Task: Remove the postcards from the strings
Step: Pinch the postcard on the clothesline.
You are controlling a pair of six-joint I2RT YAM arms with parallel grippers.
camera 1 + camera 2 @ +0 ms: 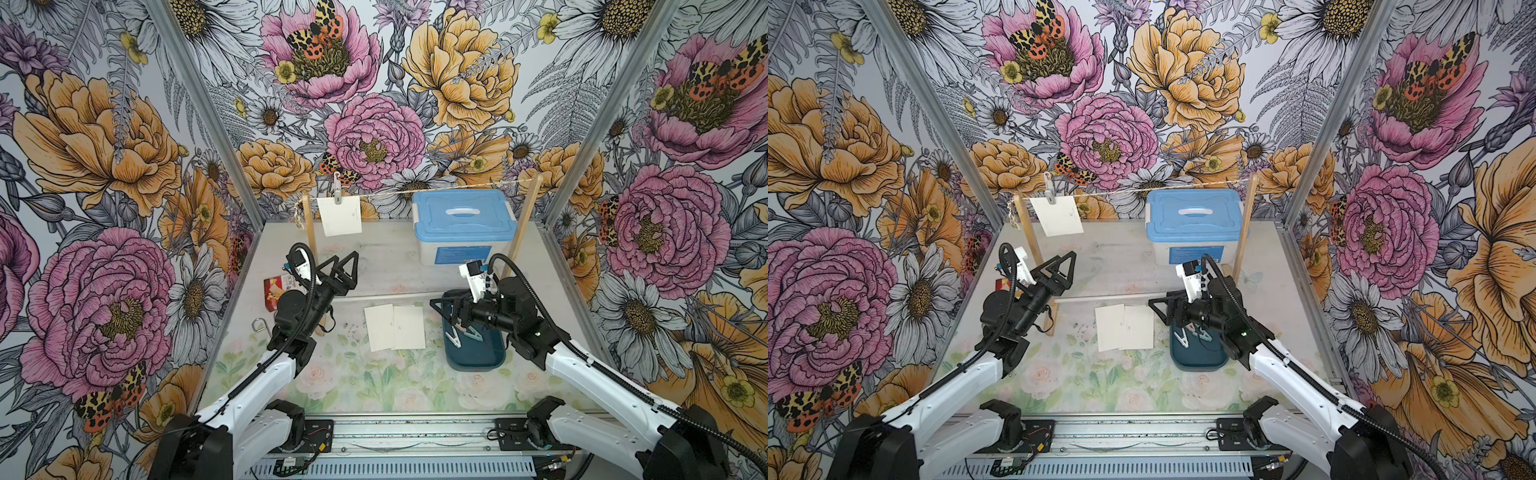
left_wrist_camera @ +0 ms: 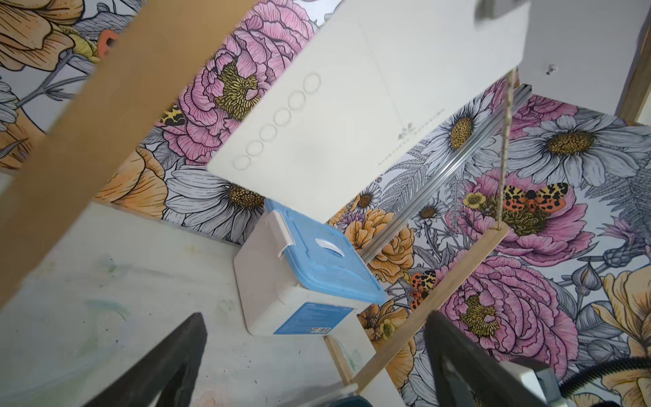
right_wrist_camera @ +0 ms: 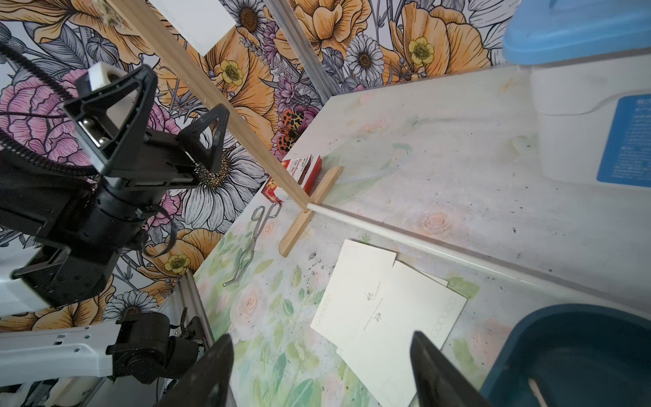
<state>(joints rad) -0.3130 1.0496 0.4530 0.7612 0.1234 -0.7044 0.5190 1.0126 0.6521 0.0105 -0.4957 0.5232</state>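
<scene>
One white postcard (image 1: pixel 340 216) (image 1: pixel 1059 216) still hangs from the twine string (image 1: pixel 415 192) (image 1: pixel 1142 192), held at its top edge by a pale clothespin (image 1: pixel 337 189). The string runs between two wooden posts. My left gripper (image 1: pixel 345 259) (image 1: pixel 1064 266) is open and empty, below the hanging postcard (image 2: pixel 352 123) and short of it. Other postcards (image 1: pixel 395 327) (image 3: pixel 380 310) lie overlapping on the table. My right gripper (image 1: pixel 444 311) (image 3: pixel 320 338) is open and empty, well above the left end of the dark blue tray (image 1: pixel 473 353), beside those cards.
A white box with a blue lid (image 1: pixel 463 226) stands at the back right, behind the string. The tray holds loose clothespins (image 1: pixel 463 334). A thin white rod (image 3: pixel 422 243) joins the post feet. A red carton (image 3: pixel 299 172) and metal tongs (image 3: pixel 253 239) lie at the left.
</scene>
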